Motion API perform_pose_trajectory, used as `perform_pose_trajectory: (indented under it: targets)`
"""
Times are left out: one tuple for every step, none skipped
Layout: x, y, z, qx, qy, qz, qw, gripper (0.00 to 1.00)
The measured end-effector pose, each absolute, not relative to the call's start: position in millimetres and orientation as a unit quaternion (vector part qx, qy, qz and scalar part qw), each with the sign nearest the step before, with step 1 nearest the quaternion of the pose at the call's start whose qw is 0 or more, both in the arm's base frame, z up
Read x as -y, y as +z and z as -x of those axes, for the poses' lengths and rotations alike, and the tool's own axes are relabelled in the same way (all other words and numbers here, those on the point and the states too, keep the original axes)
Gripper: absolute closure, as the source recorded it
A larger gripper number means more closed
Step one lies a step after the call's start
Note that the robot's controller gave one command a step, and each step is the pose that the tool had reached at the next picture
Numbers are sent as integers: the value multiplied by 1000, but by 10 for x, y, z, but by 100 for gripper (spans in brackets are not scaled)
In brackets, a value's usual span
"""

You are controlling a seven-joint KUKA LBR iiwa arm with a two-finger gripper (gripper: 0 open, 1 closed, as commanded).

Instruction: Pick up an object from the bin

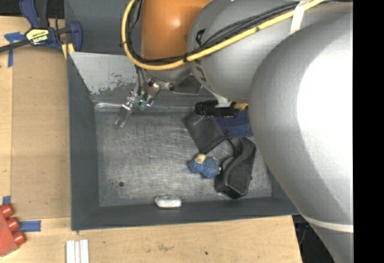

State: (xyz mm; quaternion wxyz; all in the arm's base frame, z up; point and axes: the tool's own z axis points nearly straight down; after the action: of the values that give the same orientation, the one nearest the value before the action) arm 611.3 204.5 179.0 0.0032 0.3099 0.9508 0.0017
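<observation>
The end effector [135, 103] hangs over bare floor at the back of the bin [83, 154]; how wide it stands I cannot tell. The nearest thing, a dark grey flat pouch [204, 131], lies apart to its right. Beyond that are a blue toy [204, 166] and a black case [236, 175].

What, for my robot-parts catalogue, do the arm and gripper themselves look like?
The arm is made of large, rounded, silver-grey links. An orange dome cover caps its wrist. A yellow cable loops round the cover and runs back along the arm beside dark cables. The gripper is small and metallic, with a green part.
</observation>
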Motion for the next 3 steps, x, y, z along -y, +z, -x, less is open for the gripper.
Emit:
perform_pose_trajectory:
  targets:
    - [-2124, 759, -5972, -956, -2, -295, -2, 0]
    - [-1608, 874, -6078, -969, -1, -247, 0, 0]
    - [-1872, 2232, -5870, -995, 2, -104, 5, 0]
